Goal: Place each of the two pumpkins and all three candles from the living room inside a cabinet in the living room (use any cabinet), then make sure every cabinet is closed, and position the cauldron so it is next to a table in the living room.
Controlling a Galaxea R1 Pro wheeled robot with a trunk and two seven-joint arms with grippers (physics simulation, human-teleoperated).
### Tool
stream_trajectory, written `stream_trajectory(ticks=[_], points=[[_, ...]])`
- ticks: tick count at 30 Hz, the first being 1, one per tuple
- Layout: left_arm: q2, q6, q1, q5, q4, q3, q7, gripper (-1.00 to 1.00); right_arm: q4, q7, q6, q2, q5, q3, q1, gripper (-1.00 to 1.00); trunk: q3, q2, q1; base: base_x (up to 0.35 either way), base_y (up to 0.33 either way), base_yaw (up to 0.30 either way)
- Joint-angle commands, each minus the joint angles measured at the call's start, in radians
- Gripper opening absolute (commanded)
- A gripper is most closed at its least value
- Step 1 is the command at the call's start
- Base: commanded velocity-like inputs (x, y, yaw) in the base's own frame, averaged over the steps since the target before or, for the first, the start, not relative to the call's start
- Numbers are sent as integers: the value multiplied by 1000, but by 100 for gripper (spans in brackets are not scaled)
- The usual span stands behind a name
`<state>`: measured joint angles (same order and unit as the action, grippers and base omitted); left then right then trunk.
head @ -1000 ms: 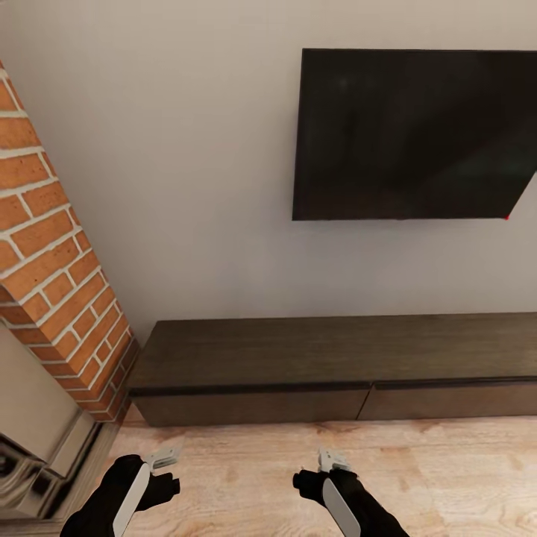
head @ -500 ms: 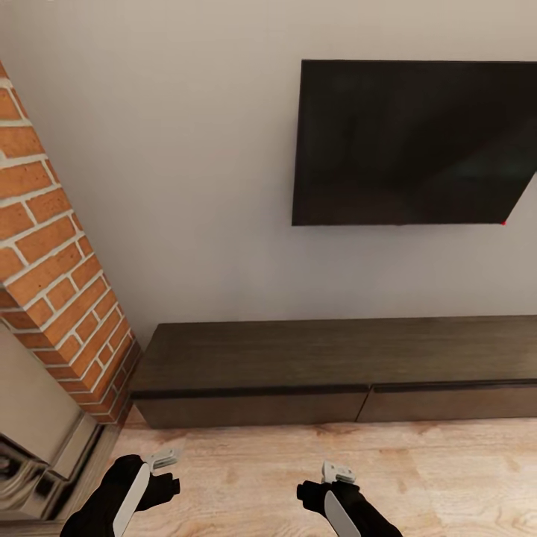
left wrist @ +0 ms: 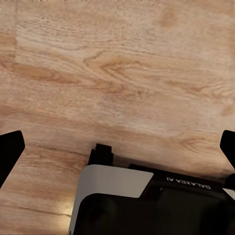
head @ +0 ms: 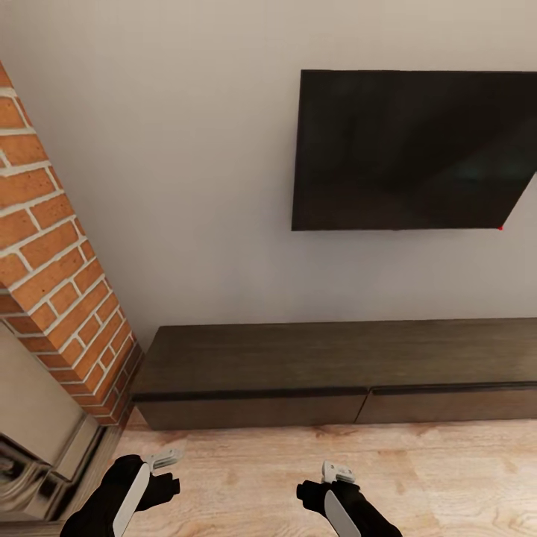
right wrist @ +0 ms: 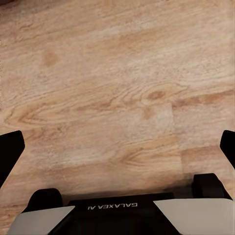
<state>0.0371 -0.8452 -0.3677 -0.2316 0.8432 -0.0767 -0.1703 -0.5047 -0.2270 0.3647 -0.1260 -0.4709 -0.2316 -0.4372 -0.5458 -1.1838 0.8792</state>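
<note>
Our left gripper [head: 165,457] and right gripper [head: 337,472] low over the wooden floor [head: 447,477], both wide open and empty, ahead of us the closed dark cabinet [head: 328,373], brick fireplace [head: 52,283] to its left, television [head: 410,149] above.

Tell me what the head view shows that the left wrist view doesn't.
Head view alone: the long, low dark brown wood cabinet with its drawer fronts closed, the black wall-mounted television, the red brick fireplace, and the right gripper. Left wrist view alone: a close look at the wood grain between that gripper's widely spread black fingertips. Both share the light wooden plank floor and the left gripper.
</note>
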Motion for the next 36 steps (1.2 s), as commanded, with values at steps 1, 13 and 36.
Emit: stream_trajectory(ticks=[1, 13, 36], points=[[0, 0, 0, 0, 0, 0, 0, 100, 0, 0, 0, 0, 0, 0, 0, 100, 3, 7, -4, 0, 0, 0], [0, 0, 0, 0, -1, 0, 0, 100, 0, 0, 0, 0, 0, 0, 0, 100, 41, 91, -50, 0, 0, 0], [1, 10, 0, 6, -25, 4, 1, 100, 0, 1, 0, -1, 0, -1, 0, 100, 113, 252, -138, 0, 0, 0]])
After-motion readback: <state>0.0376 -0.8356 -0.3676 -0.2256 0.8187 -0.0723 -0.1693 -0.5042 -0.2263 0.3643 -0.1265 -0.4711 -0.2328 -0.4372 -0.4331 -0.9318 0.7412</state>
